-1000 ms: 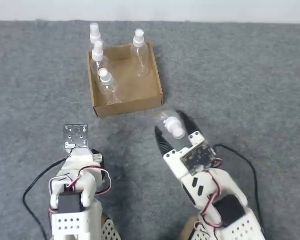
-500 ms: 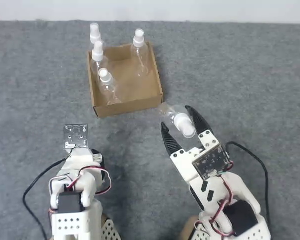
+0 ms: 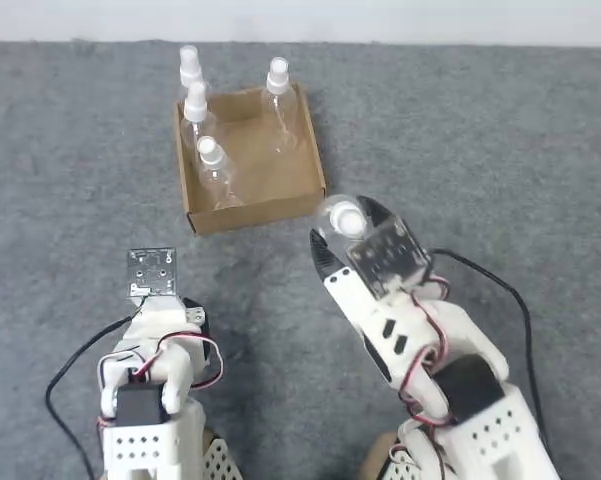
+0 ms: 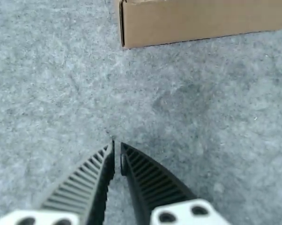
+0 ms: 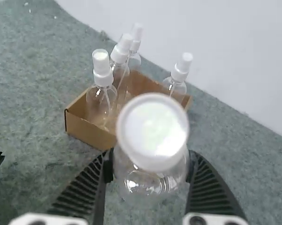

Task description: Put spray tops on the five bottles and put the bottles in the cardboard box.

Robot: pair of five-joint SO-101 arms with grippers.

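Note:
A clear bottle with a white spray top [image 3: 342, 219] lies tilted in my right gripper [image 3: 346, 230], which is shut on its body just off the near right corner of the cardboard box [image 3: 305, 160]. In the right wrist view the held bottle [image 5: 152, 140] sits between the black fingers [image 5: 87, 187], its cap facing the camera, and the box [image 5: 84, 124] lies beyond it. Several capped bottles stand in the box: one near the front left [image 3: 212, 160], one behind it [image 3: 194, 105], one at the back left corner [image 3: 189, 64], one at the back right [image 3: 278, 80]. My left gripper [image 4: 117, 146] is shut on nothing, low over the carpet.
Grey carpet [image 3: 480, 150] covers the table, with free room to the right of the box. The left arm [image 3: 150, 340] rests near the front left, short of the box's near wall [image 4: 201, 21]. A white wall [image 5: 216, 42] rises behind the box.
My right gripper has turned the slanted bottle a little and carried it a little closer to the box's near right corner. The left arm has not moved.

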